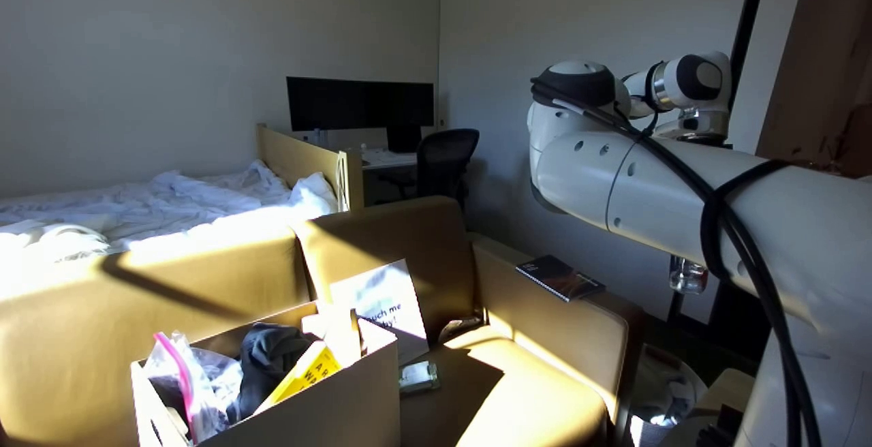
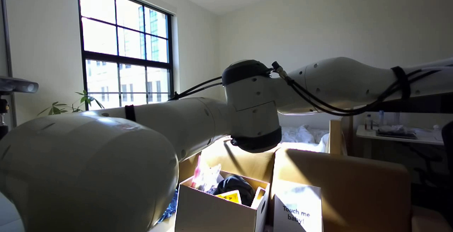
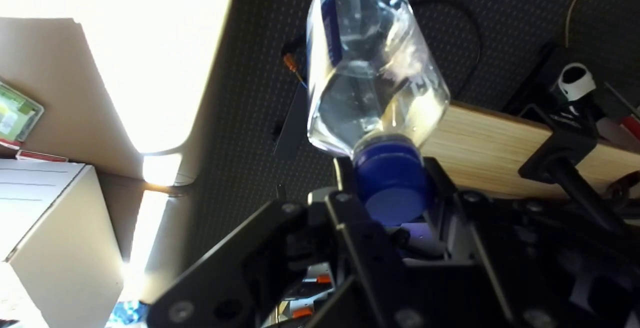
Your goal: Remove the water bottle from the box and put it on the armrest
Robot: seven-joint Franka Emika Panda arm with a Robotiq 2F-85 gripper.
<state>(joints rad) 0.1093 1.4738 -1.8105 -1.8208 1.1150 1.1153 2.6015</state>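
Low sun crosses a tan sofa (image 1: 231, 270), leaving hard-edged shadows on the upholstery. The water bottle (image 3: 360, 63) is out of the box (image 1: 334, 399) and hangs in the air; behind it the wrist view shows dark floor (image 3: 250, 118). The gripper (image 3: 392, 173) has its fingers clenched on the blue cap (image 3: 395, 205), one to each side, with the bottle's base pointing away from the wrist. In an exterior view the lower part of the bottle shows below the arm (image 1: 681, 188), apart from the armrest (image 1: 545, 317); the gripper is hidden there. Fill level cannot be told. On the armrest's top lies a dark spiral-bound notebook (image 1: 560, 278), with bare padding at either end. Farther off, the box holds a yellow item (image 1: 317, 371) among other contents.

Step in hand, as judged: carriage to the armrest, removal complete and placement outstanding. Recommended: cross above armrest height, so the base does not strike the side. Travel gently, since a hold at the cap alone may let the body swing. Choose flat bare padding; a base half on the notebook would likely tilt. Lower slowly, bottle vertical, until the padding bears it, then part the fingers and withdraw straight up.
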